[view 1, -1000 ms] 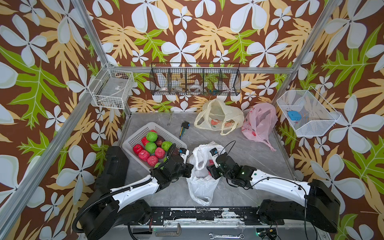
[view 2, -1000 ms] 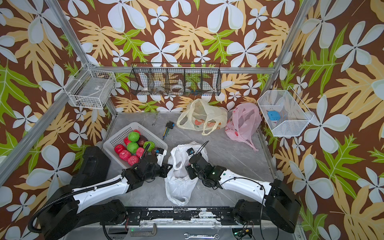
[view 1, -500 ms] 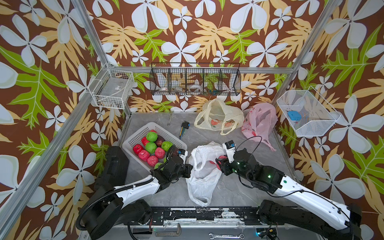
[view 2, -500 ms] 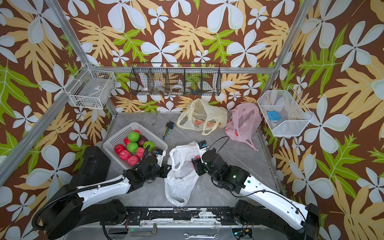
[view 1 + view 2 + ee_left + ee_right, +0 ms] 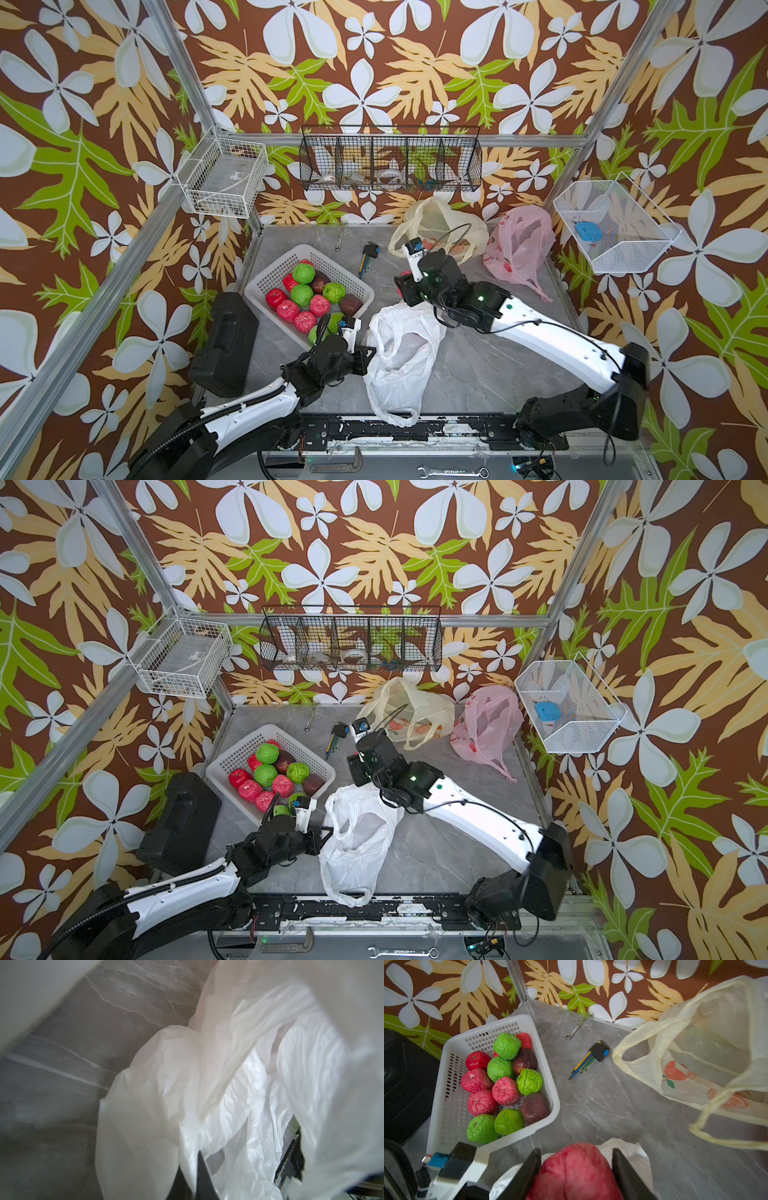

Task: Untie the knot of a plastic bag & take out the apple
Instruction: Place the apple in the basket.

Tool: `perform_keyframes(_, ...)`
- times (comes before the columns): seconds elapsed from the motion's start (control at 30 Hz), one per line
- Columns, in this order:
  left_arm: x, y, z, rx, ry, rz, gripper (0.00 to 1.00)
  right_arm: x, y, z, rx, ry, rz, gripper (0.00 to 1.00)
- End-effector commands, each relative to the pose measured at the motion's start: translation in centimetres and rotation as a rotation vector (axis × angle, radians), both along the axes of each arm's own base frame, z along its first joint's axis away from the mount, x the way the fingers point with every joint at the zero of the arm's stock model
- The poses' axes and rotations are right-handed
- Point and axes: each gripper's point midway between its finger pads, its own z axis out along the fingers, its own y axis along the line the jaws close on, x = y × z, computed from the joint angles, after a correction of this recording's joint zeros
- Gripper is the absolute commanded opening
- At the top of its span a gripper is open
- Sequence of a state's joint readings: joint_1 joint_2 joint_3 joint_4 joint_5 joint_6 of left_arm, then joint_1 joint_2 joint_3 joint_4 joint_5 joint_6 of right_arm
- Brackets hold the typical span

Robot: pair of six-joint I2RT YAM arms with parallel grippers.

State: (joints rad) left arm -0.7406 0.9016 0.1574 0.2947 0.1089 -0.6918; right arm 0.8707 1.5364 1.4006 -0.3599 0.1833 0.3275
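A white plastic bag [image 5: 399, 365] [image 5: 353, 850] lies open and slack on the grey table near the front edge; no knot shows in it. My left gripper [image 5: 369, 353] [image 5: 327, 831] is shut on the bag's left rim; in the left wrist view its dark fingers [image 5: 204, 1176] pinch the white film [image 5: 228, 1084]. My right gripper [image 5: 403, 283] [image 5: 575, 1159] hovers above the table just behind the bag, shut on a red apple [image 5: 575, 1174] [image 5: 402, 275] that sits between its two black fingers [image 5: 532, 1165].
A white basket [image 5: 356, 286] [image 5: 548, 1076] of red, green and dark apples stands left of the right gripper. A black case [image 5: 226, 345] lies at the left. A yellow bag [image 5: 436, 230], a pink bag [image 5: 519, 249], hex keys [image 5: 368, 259] and a wrench [image 5: 339, 240] sit at the back.
The right gripper has risen out of the bag with the red apple and moved toward the back. The bag has sagged flatter. The left gripper has kept its grip and moved a little toward the front left.
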Motion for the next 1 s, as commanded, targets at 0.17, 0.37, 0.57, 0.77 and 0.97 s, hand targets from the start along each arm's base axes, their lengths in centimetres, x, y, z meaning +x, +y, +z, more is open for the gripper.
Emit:
perform_keyframes(0.17,-0.7,1.6,-0.8,-0.073,0.014,0.079,0.00,3.9,10.5,-3.6,0.061,0.082,0.186,0.50)
perform_keyframes(0.37,-0.7,2.1,-1.5,-0.069,0.025,0.114,0.00,6.2,16.6,-7.4,0.045,0.103,0.283,0.51)
perform_keyframes(0.57,-0.8,2.5,-1.7,-0.079,0.042,0.140,0.00,8.9,20.5,-9.5,0.045,0.038,0.314,0.53)
perform_keyframes(0.77,-0.8,3.2,-1.8,-0.065,0.039,0.168,0.00,10.9,22.6,-9.9,0.084,-0.023,0.312,0.73)
perform_keyframes(0.97,-1.1,3.6,-2.2,-0.051,0.050,0.170,0.00,10.2,22.6,-8.8,0.114,-0.015,0.327,0.83)
